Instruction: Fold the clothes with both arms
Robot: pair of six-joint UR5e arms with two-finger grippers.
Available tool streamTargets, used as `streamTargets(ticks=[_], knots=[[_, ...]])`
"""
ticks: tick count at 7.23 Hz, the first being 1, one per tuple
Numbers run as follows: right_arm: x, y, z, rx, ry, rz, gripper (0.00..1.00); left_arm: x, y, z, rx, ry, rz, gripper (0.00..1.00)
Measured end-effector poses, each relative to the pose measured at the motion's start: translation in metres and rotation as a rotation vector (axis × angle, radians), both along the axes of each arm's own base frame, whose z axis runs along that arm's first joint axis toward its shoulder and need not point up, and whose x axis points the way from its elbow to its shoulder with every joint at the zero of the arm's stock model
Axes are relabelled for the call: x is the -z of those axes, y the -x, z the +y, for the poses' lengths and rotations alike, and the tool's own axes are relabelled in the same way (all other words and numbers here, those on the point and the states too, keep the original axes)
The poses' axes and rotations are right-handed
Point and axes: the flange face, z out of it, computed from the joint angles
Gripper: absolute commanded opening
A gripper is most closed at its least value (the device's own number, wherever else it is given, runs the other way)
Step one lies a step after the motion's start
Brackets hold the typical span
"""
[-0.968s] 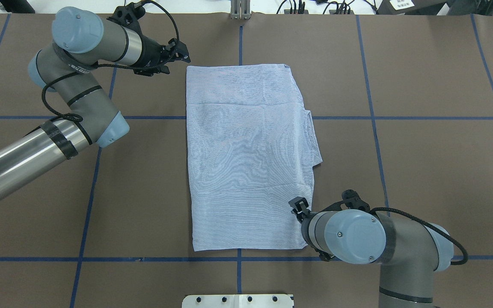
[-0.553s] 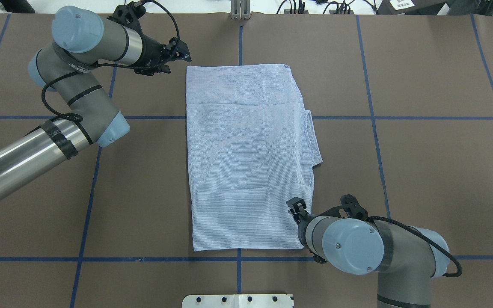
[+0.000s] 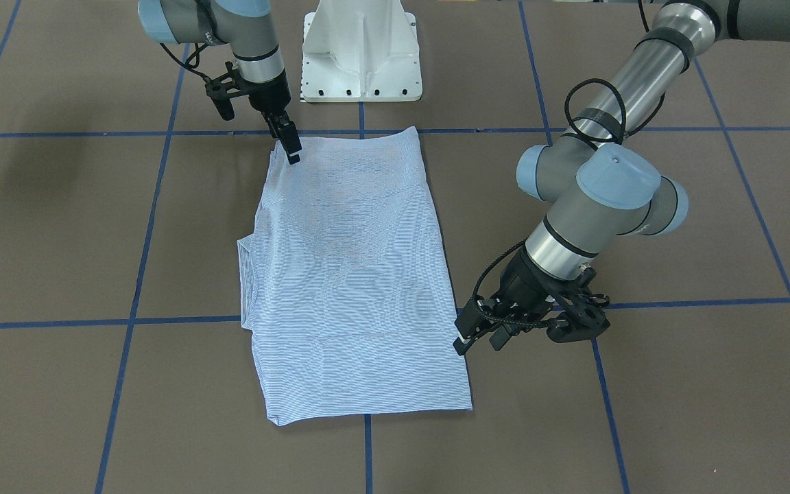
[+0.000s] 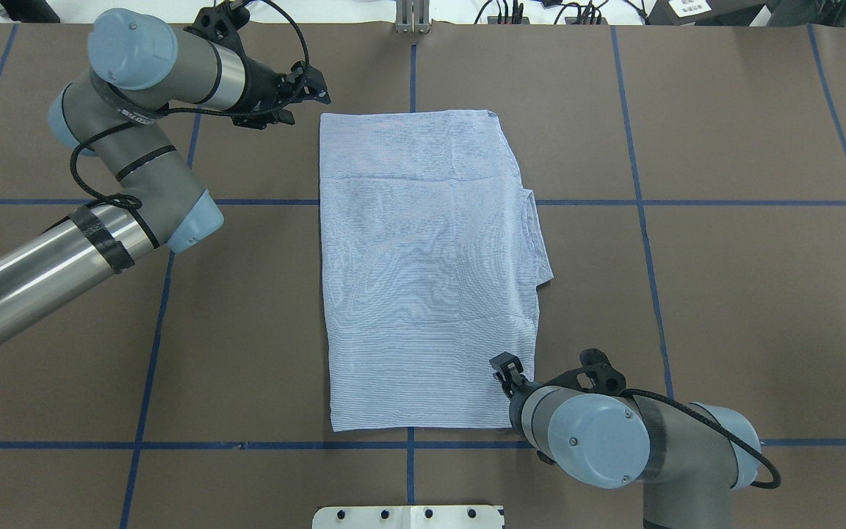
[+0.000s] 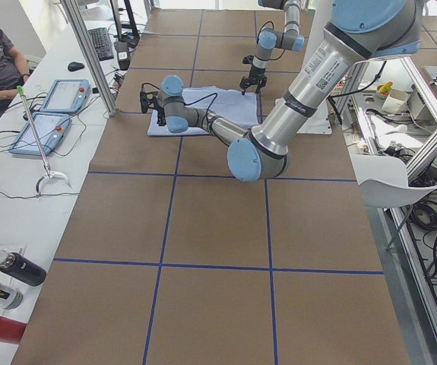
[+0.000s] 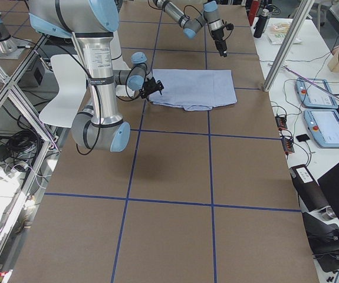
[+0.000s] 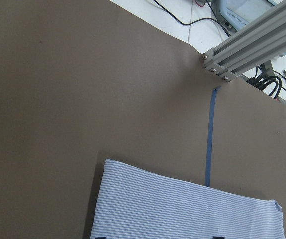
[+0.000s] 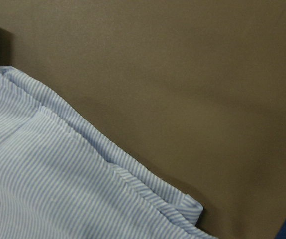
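Jaws of the left gripper (image 3: 479, 341) stand spread, empty, beside the far left corner of the folded striped shirt (image 4: 423, 279) on the table (image 4: 724, 294). Right gripper (image 4: 505, 365), spread or pressed unclear, hangs at its near right corner, nearer the robot than before.

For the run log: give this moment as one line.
shirt: folded flat | left claw: open, beside far-left corner | right claw: over near-right corner

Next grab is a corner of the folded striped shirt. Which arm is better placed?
Right, probably: the right black gripper sits over the light blue striped shirt's near corner; the left black gripper is beside its far corner, off the cloth.
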Motion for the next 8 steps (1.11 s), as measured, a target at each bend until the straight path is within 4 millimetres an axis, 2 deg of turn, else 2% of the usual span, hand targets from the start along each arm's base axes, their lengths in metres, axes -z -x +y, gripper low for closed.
streamTargets(ticks=[1,2,3,4,5,8], knots=[[-0.0022,0.0003,-0.0016,-0.002,-0.001,0.005,0.94,0.0001,-0.0003,0.0002,0.000,0.000,0.000,0.77],[-0.0047,0.0007,-0.0027,-0.003,-0.001,0.012,0.80,0.0002,-0.0006,0.0005,-0.002,0.000,0.000,0.77],[-0.0061,0.0006,-0.0032,-0.003,0.000,0.017,0.73,0.0006,-0.0009,0.0007,-0.003,0.000,0.001,0.77],[-0.0075,0.0002,-0.0034,-0.004,0.001,0.021,0.44,0.0010,-0.0011,0.0008,-0.004,0.000,0.002,0.77],[-0.0087,-0.0005,-0.0033,-0.004,0.002,0.024,0.00,0.0015,-0.0012,0.0009,-0.005,0.000,0.002,0.77],[-0.0089,-0.0027,-0.0029,-0.006,0.002,0.024,0.00,0.0055,-0.0018,0.0005,-0.006,-0.002,0.006,0.77]])
